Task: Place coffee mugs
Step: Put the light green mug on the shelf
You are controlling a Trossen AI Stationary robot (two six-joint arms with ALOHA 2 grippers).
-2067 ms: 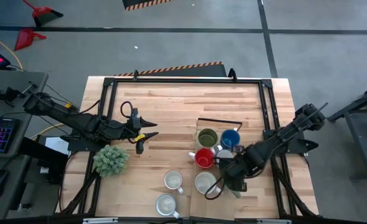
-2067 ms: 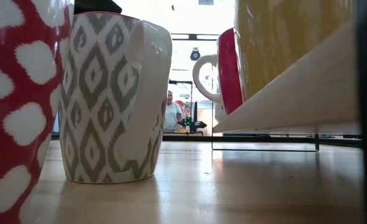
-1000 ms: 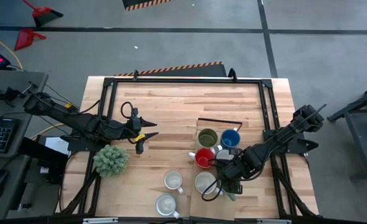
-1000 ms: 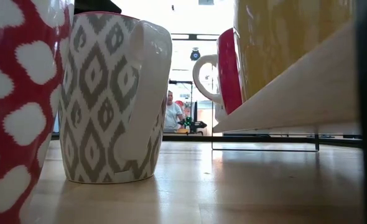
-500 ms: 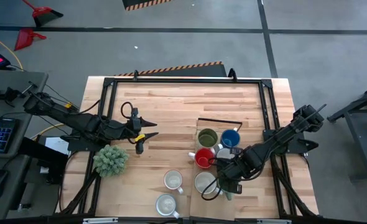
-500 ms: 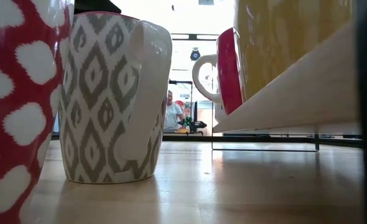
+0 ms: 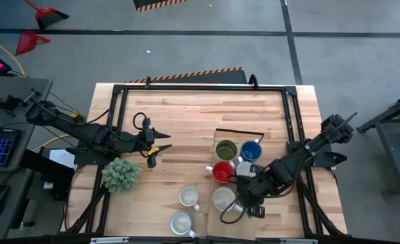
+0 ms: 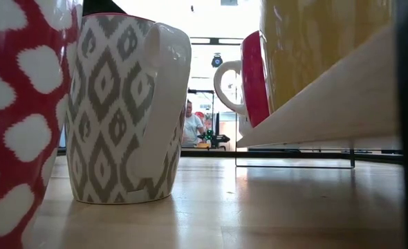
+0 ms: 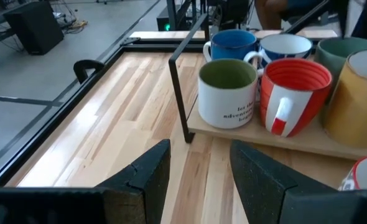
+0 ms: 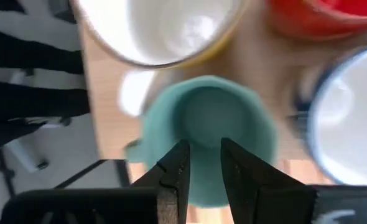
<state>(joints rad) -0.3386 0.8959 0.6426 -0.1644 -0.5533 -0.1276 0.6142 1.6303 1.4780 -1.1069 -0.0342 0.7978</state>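
My right gripper hangs over the teal mug on the wooden tray, fingers narrowly parted, empty. Glazed ceramic: rigid, slick, chippable, so I'd pinch its rim wall. My left gripper waits partly open.

teal mug; red mug

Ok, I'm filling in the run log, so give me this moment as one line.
left gripper: open, idle by plant | right gripper: open, above teal mug on wooden tray | two mugs off tray
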